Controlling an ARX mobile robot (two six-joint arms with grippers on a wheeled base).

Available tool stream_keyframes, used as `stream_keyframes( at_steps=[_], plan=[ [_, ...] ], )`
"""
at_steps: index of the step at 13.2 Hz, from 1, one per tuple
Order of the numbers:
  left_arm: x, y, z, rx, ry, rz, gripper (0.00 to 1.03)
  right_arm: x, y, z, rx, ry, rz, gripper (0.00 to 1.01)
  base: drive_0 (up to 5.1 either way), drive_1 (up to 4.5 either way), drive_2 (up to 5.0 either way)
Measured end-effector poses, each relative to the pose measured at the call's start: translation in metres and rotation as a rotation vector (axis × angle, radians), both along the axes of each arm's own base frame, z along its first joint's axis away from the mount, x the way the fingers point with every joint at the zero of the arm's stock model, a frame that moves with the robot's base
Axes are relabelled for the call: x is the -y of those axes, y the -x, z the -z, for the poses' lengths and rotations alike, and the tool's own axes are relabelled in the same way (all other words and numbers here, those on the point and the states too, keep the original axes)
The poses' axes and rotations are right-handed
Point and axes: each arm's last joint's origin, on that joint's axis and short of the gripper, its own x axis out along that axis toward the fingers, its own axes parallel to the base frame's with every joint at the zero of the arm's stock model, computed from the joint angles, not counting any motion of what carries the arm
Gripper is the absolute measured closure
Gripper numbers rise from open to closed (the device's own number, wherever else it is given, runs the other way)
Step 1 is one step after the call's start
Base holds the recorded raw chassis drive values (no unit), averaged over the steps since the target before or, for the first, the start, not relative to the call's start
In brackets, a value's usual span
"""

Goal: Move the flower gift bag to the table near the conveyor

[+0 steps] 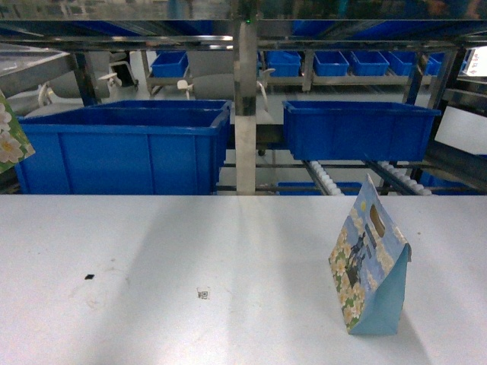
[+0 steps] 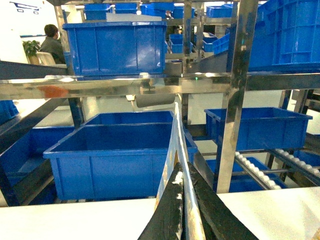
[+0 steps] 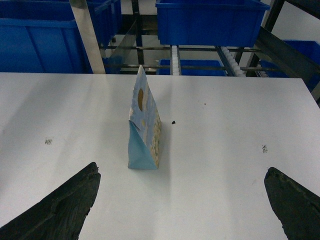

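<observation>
Flower gift bag (image 1: pixel 370 262) stands upright on the white table (image 1: pixel 190 251), right of centre in head view, well short of the conveyor (image 1: pixel 327 181) rollers behind the far edge. Bag's long axis runs front-to-back, narrow blue gusset facing the robot. Right gripper (image 3: pixel 182 202) is spread wide, holding nothing, bag (image 3: pixel 144 127) dead ahead, slightly left of its midline, well apart. Right arm looks nearer. Left gripper (image 2: pixel 182 200) is clamped on a thin upright sheet, likely a second flower bag (image 1: pixel 11 141) seen at head view's left edge, can't confirm. Blue bins (image 1: pixel 125 144) behind.
</observation>
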Motion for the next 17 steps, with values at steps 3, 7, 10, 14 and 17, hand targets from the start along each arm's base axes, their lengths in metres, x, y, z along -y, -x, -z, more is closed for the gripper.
stream_keyframes(
  at_steps=[3,7,10,14,17],
  plan=[
    [0.025,0.003,0.019,-0.014,0.02,0.015,1.01,0.0,0.0,0.0,0.0,-0.001,0.0,0.03,0.0,0.0,0.0],
    [0.065,-0.012,0.052,-0.04,0.048,0.008,1.01,0.0,0.0,0.0,0.001,-0.001,0.0,0.03,0.0,0.0,0.0],
    [0.076,-0.038,0.086,-0.092,0.094,-0.073,1.01,0.0,0.0,0.0,0.001,-0.001,0.0,0.03,0.0,0.0,0.0],
    [0.06,-0.077,0.124,-0.125,0.166,-0.207,1.01,0.0,0.0,0.0,0.0,-0.001,0.0,0.03,0.0,0.0,0.0],
    [0.039,-0.098,0.148,-0.139,0.208,-0.275,1.01,0.0,0.0,0.0,0.001,-0.001,0.0,0.03,0.0,0.0,0.0]
  ],
)
